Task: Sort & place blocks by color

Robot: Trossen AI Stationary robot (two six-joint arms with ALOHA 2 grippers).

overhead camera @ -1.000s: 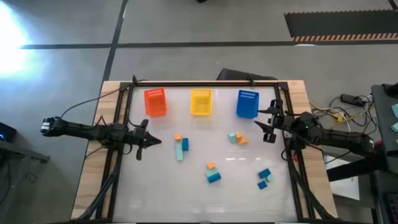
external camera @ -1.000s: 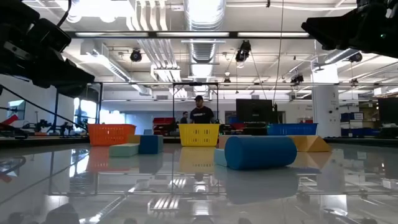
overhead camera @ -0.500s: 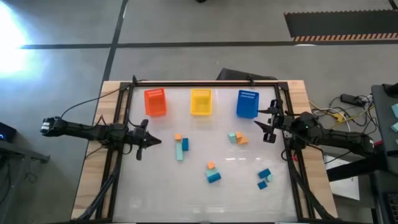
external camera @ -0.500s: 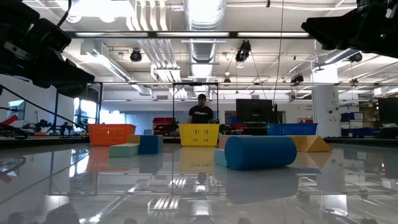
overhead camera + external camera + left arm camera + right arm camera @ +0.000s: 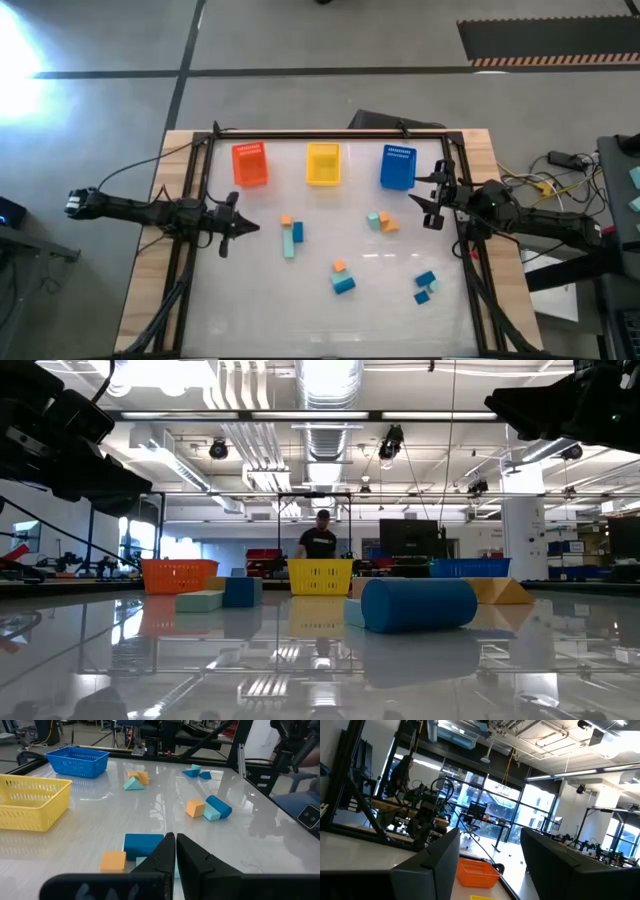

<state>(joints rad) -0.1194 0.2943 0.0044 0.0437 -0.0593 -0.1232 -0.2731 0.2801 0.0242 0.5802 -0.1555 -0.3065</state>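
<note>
The right gripper (image 5: 490, 862) points level across the room, its two dark fingers (image 5: 432, 865) spread apart — an orange mesh plastic basket (image 5: 476, 872) shows between them.

Orange bin (image 5: 249, 164), yellow bin (image 5: 322, 164), blue bin (image 5: 397, 168) in row at table's (image 5: 390, 300) far edge; person (image 5: 321, 540) beyond.

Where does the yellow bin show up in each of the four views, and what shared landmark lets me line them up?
High view: yellow bin at the table's far edge, middle of three bins.
Low view: yellow bin at centre, far across the table.
Left wrist view: yellow bin at the picture's left edge.
Right wrist view: only a sliver of yellow at the bottom edge, probably its rim.
Shared landmark: the orange bin, also in the low view and right wrist view.
</note>
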